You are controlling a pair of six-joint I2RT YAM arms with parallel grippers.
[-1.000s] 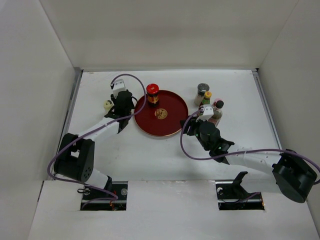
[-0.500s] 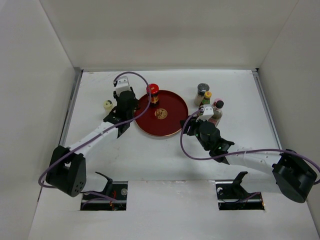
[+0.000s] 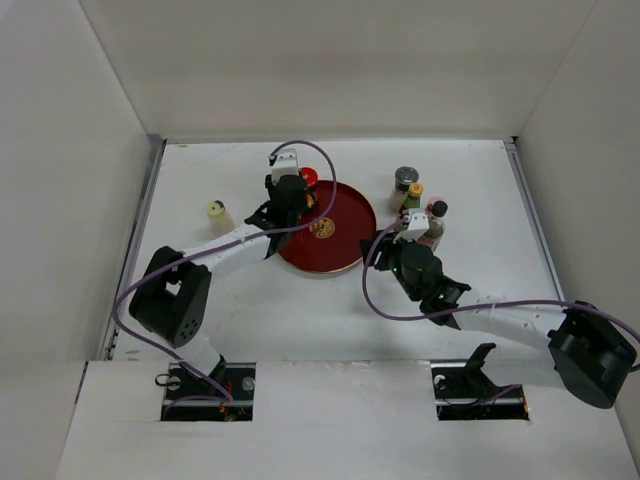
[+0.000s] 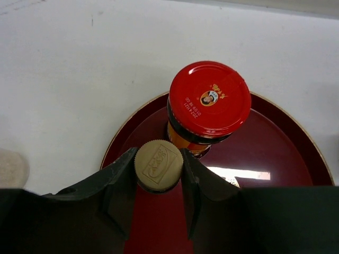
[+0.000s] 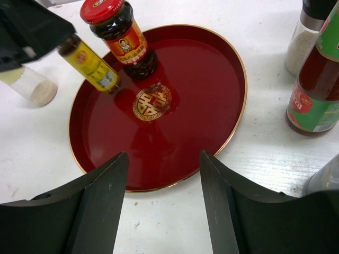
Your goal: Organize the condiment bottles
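Note:
My left gripper [image 4: 158,160] is shut on the tan cap of a small yellow-labelled bottle [image 5: 91,65]. It holds the bottle tilted over the back left of the round red tray [image 3: 345,250], right beside a red-capped jar [image 4: 209,100] that stands on the tray. In the top view that gripper [image 3: 291,201] hangs over the tray's left rim. My right gripper [image 5: 161,174] is open and holds nothing, just off the tray's near right rim [image 5: 233,132]. Another condiment bottle, pale with a cream cap [image 3: 217,212], stands on the table left of the tray.
A cluster of bottles stands right of the tray: a grey-capped one [image 3: 405,180], a yellow-capped one [image 3: 413,192] and a black-capped one [image 3: 437,210], close to my right wrist. White walls enclose the table on three sides.
My left gripper has swung right from the table beside the tray to over the tray next to the red-capped jar, carrying the yellow-labelled bottle. The right arm has barely moved.

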